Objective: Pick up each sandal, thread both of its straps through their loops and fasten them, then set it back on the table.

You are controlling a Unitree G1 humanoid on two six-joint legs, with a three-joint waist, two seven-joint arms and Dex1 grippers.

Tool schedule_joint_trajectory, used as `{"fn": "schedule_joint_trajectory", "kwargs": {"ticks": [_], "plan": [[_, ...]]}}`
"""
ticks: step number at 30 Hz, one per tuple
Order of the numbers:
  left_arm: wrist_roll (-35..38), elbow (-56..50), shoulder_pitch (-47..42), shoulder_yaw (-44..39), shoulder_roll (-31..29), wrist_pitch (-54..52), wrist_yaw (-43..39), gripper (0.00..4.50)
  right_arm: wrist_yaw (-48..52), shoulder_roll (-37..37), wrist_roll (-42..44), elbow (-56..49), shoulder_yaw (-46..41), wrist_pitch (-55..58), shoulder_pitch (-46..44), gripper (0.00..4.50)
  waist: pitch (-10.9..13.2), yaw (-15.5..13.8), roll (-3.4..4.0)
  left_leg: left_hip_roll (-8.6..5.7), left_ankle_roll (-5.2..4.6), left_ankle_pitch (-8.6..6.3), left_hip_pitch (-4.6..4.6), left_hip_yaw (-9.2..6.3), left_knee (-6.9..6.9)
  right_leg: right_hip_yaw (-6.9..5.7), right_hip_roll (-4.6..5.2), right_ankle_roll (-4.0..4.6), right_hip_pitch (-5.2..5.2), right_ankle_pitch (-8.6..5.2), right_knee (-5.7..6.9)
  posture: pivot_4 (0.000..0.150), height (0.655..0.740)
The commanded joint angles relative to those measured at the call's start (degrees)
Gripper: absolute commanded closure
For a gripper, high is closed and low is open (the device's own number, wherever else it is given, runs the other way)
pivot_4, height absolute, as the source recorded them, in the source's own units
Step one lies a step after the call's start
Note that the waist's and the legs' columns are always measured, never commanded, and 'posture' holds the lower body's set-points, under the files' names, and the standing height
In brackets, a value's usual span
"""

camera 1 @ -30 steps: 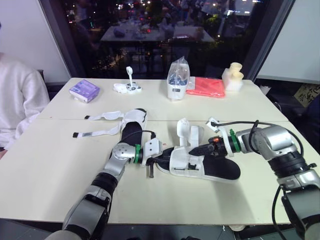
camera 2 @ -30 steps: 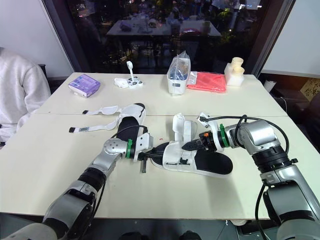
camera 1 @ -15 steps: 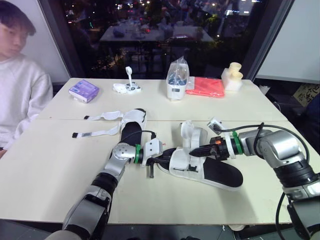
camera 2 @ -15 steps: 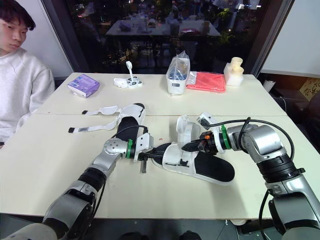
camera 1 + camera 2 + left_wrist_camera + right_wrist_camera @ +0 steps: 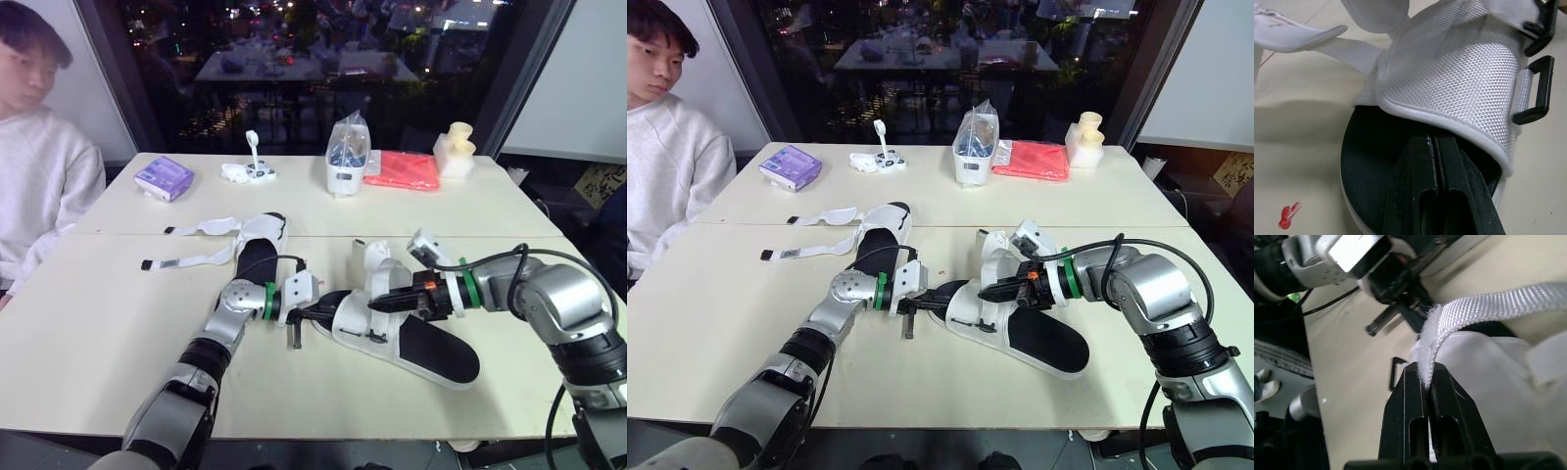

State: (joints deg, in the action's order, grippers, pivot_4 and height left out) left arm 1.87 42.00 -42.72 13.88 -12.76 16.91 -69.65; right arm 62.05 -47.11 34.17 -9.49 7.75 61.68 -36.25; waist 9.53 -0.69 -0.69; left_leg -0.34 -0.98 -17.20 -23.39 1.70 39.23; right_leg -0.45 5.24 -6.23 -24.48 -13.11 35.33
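Firmly, left end effector [image 5: 1432,143] presses on the sandal [image 5: 433,354] sole, right end effector [image 5: 1426,368] pinches its strap [image 5: 1498,303], spare sandal [image 5: 265,231] beside

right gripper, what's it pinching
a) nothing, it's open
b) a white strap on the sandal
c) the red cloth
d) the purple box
b: the right wrist view shows the right gripper shut on the edge of the white woven strap of the sandal.

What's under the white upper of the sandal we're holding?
The black footbed runs under the white upper, and the left gripper reaches in over it, fingers together. The upper doesn't cover its fingertips.
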Motion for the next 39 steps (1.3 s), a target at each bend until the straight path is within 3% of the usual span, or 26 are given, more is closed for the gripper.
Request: {"fn": "schedule_joint_trajectory", "kwargs": {"ticks": [1,13,17,20,21,27,31,39], "plan": [[-0.7,-0.3,1.0,1.1,-0.3,-0.3,-0.4,4.5,-1.3,0.6,1.6,-3.4,-1.7,0.5,0.8,4.46,0.0,0.0,0.0,0.0,0.0,0.0,0.0,0.0,0.0,0.0,0.0,0.0,0.0,0.0,0.0,0.15,0.74],[-0.7,-0.4,1.0,1.1,-0.2,-0.3,-0.4,4.5,-5.0,0.1,1.7,-8.4,-1.9,0.6,7.4,4.46,0.0,0.0,0.0,0.0,0.0,0.0,0.0,0.0,0.01,0.01,0.0,0.0,0.0,0.0,0.0,0.15,0.74],[-0.7,-0.6,1.1,1.2,-0.2,-0.3,-0.4,4.5,-6.5,-0.7,2.2,-9.9,-2.8,2.2,8.2,3.21,0.0,0.0,0.0,0.0,-0.01,0.01,0.01,0.0,0.02,0.0,-0.02,0.0,0.02,0.0,0.02,0.15,0.74],[-0.7,-0.7,1.2,1.2,-0.2,-0.4,-0.3,4.5,-7.0,-3.9,5.5,-13.8,-7.8,6.4,8.1,1.68,0.0,-0.1,0.0,-0.01,-0.01,0.01,0.01,0.0,0.02,0.0,-0.01,0.0,0.02,0.0,0.02,0.15,0.74],[-0.6,-0.8,1.3,1.2,-0.1,-0.5,-0.2,4.5,-7.0,-5.2,7.1,-14.9,-10.1,7.9,8.2,1.36,0.0,-0.2,0.0,-0.01,-0.01,0.01,0.01,0.0,0.03,0.0,-0.01,0.0,0.02,0.0,0.02,0.15,0.74],[-0.5,-1.0,1.5,1.0,0.1,-0.6,0.3,4.5,-9.2,-8.4,15.7,-19.7,-22.3,16.0,12.1,1.36,0.0,-0.1,-0.02,-0.01,-0.01,0.0,0.01,-0.05,0.04,-0.01,0.13,0.0,0.06,0.0,0.0,0.15,0.74],[-0.3,-1.0,1.2,0.8,0.4,-0.6,0.4,4.5,-12.9,-5.0,23.3,-24.4,-29.3,22.4,18.1,1.36,0.0,-0.2,-0.03,-0.01,-0.01,0.0,0.02,-0.06,0.03,-0.01,0.16,0.0,0.08,0.0,0.0,0.15,0.74],[0.6,-4.0,2.2,1.2,0.5,-2.1,-0.7,4.5,-23.6,3.1,22.6,-28.3,-26.1,20.4,27.2,1.36,0.0,-0.1,-0.05,-0.05,-0.02,0.01,0.04,-0.05,0.05,-0.01,0.19,0.0,0.13,0.0,0.01,0.15,0.74]]}}
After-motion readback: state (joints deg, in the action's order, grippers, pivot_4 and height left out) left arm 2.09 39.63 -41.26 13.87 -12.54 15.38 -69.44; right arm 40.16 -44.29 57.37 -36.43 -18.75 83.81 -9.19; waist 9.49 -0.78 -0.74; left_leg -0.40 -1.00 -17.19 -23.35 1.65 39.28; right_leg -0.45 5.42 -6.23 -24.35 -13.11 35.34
